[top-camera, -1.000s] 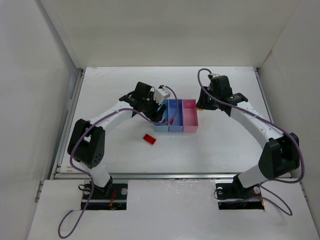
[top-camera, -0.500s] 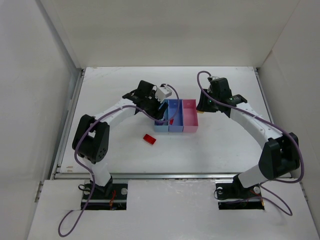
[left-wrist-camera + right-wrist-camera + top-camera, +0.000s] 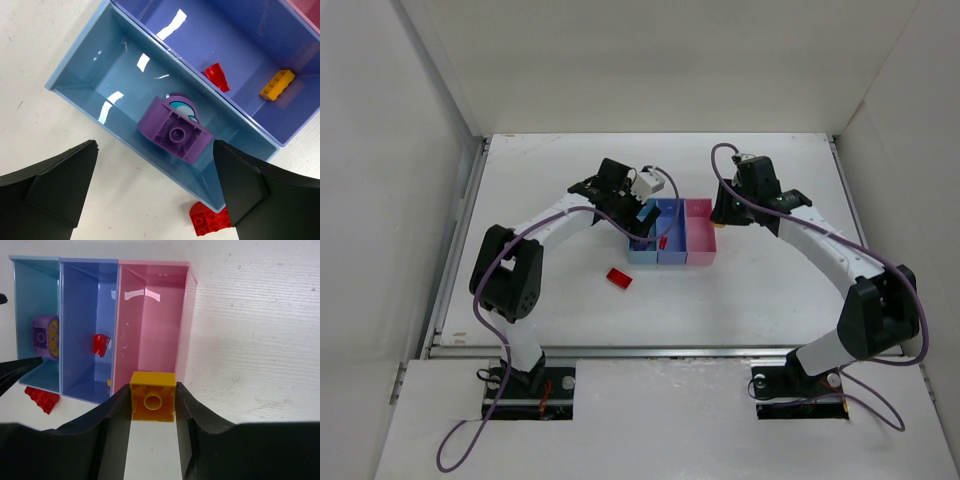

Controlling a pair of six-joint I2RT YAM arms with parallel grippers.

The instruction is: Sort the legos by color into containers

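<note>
- Purple brick (image 3: 175,131) lies on the floor of the light blue bin (image 3: 95,60), the left one of three joined bins, its hollow underside facing up.
- Left gripper (image 3: 155,147) hangs over that bin with its fingers spread wide, holding nothing.
- Blue-violet middle bin (image 3: 240,35) holds a small red piece (image 3: 217,76) and a yellow brick (image 3: 277,84), apart from each other.
- Pink bin (image 3: 150,320) sits on the right.
- Right gripper (image 3: 152,390) is clamped on an orange brick (image 3: 153,397), just right of the pink bin in the overhead view.
- Red brick (image 3: 619,278) lies on the white table (image 3: 770,290), near and left of the bins.
</note>
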